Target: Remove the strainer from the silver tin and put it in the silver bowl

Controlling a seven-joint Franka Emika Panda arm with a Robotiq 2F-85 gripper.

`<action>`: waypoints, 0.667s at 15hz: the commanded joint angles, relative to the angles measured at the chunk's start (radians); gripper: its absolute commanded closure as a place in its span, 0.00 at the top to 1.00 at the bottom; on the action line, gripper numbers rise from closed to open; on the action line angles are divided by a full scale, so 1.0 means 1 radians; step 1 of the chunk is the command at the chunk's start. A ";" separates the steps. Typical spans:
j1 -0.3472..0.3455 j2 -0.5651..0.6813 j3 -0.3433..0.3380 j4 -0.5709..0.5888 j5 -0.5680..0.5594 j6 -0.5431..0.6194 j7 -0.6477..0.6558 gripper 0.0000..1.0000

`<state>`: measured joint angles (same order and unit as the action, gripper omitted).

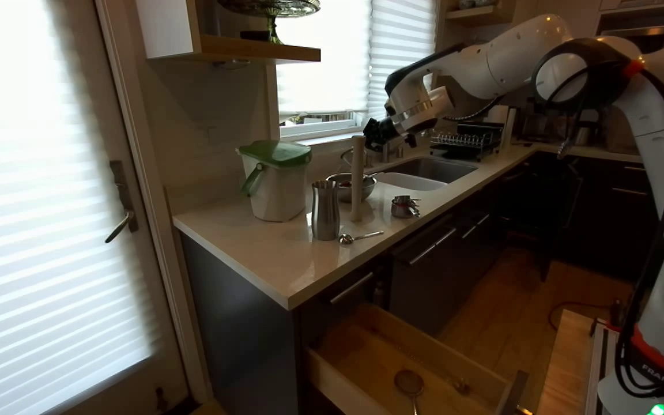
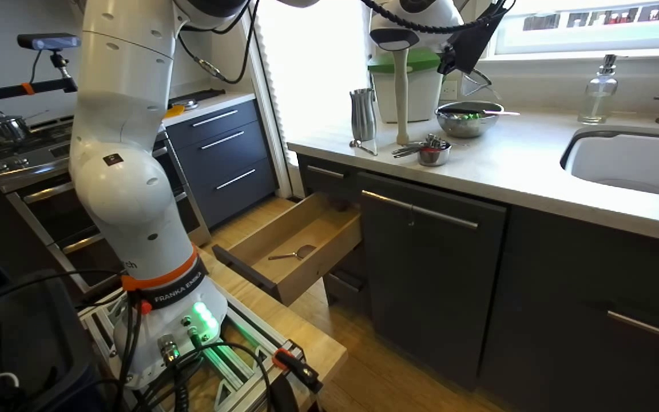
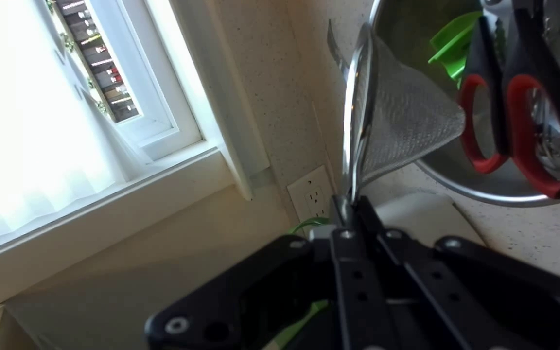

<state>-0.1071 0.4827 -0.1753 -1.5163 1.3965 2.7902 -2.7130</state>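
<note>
Note strainer held in gripper with jaws narrow, clamped at the near end of the rim, any handle hidden there. Read the long axis as running straight out from the fingertips, roughly in line with the gripper — with the ring rim nearly edge-on in the wrist view. Base the coming move on one relation: silver bowl just beside and below the strainer in an exterior view, and on the pointed side of the mesh cone in the wrist view. Cannot tell whether touching the bowl or just clear. Treat removal from silver tin as complete, judging by the tin upright on counter, apart from the strainer; take placing as the step in hand. Likely requires lowering plus a wrist turn to bring the cone inside the bowl, then release. Allow for scissors and a bright green piece in the bowl; may prop or tip so light a strainer. Identify by material: fine woven metal mesh, tapering to a blunt point, within a thin polished rim, plus a slim curved tab at the far side; smooth round metal for the bowl — bright at the lip; shiny metal, waisted and flared at the mouth, for the tin.
</note>
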 commanded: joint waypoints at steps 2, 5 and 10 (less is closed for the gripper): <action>-0.024 0.040 0.042 0.044 0.001 0.037 -0.041 0.01; -0.024 0.050 0.060 0.051 -0.016 0.048 -0.040 0.01; -0.032 0.092 0.094 0.099 -0.024 0.107 -0.035 0.01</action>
<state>-0.1139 0.5354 -0.1140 -1.4615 1.3822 2.8640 -2.7135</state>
